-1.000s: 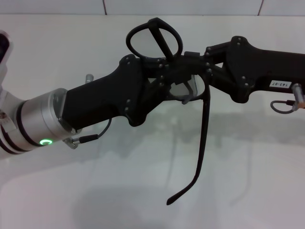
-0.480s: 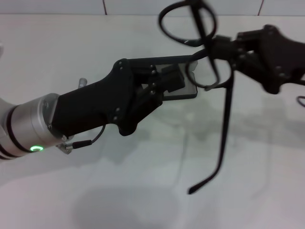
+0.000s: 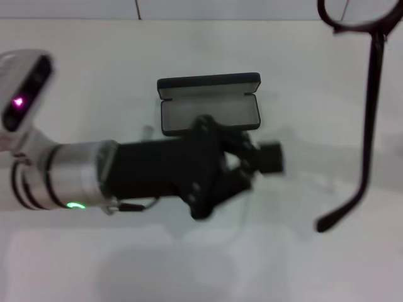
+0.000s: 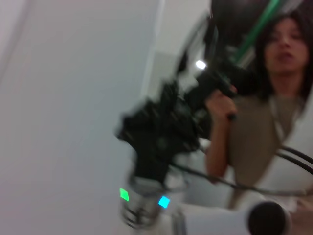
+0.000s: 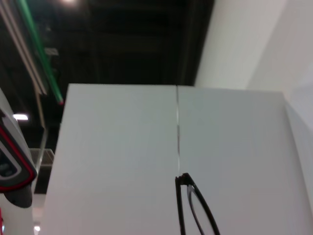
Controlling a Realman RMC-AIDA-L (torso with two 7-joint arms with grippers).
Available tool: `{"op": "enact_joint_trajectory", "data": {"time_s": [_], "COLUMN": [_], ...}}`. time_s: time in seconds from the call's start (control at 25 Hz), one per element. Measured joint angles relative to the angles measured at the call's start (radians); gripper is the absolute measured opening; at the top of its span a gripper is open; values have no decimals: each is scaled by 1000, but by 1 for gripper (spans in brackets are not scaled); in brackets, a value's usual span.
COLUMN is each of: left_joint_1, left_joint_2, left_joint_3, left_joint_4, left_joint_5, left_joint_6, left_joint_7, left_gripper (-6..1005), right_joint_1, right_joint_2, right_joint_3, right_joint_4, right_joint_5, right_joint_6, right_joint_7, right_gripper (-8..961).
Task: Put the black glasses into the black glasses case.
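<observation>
The black glasses case (image 3: 208, 104) lies open on the white table at the middle back, lid up. My left gripper (image 3: 261, 165) hovers just in front of it, blurred, closed and empty. The black glasses (image 3: 371, 94) hang in the air at the far right. Their lens rim is at the upper edge and one temple arm points down. They also show in the right wrist view (image 5: 188, 208). My right gripper holds them from the side, outside the head view. A blurred black gripper (image 4: 159, 129) that seems to be the right one shows in the left wrist view.
The white table (image 3: 189, 264) has a wall seam along its back edge. A person (image 4: 274, 112) stands beyond the robot in the left wrist view.
The right arm has carried the glasses up and to the right, partly out of the head view. My left gripper drew back toward me, uncovering the open case.
</observation>
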Motion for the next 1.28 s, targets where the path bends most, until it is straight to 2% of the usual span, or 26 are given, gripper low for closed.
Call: {"op": "enact_joint_trajectory", "data": {"time_s": [0.16,0.28,0.4,0.48,0.6,0.88,1.28], "left_joint_1": [-33,-30,-6,20,63,73,73], "left_joint_2": [-8,-10,-10,-9,-6,-1,1], "left_joint_3": [109,216,310,343,354,346,345], "left_joint_4": [-17,-25,-21,-17,-17,-66,-70], "left_joint_5": [-60,-189,-338,-415,-499,-586,-596], "left_joint_6": [0,6,12,15,16,2,-19], "left_joint_7": [23,59,86,95,109,107,91], "left_gripper": [48,47,47,47,47,47,46], "right_joint_1": [103,166,194,195,188,174,139], "right_joint_2": [3,3,3,3,3,2,-1], "right_joint_3": [-59,-99,-170,-216,-287,-387,-404], "right_joint_4": [120,228,281,286,280,288,277], "right_joint_5": [31,27,26,26,29,26,29], "right_joint_6": [46,94,159,193,246,323,337], "right_joint_7": [-100,-184,-249,-265,-281,-277,-280], "right_gripper": [46,47,48,48,49,50,53]}}
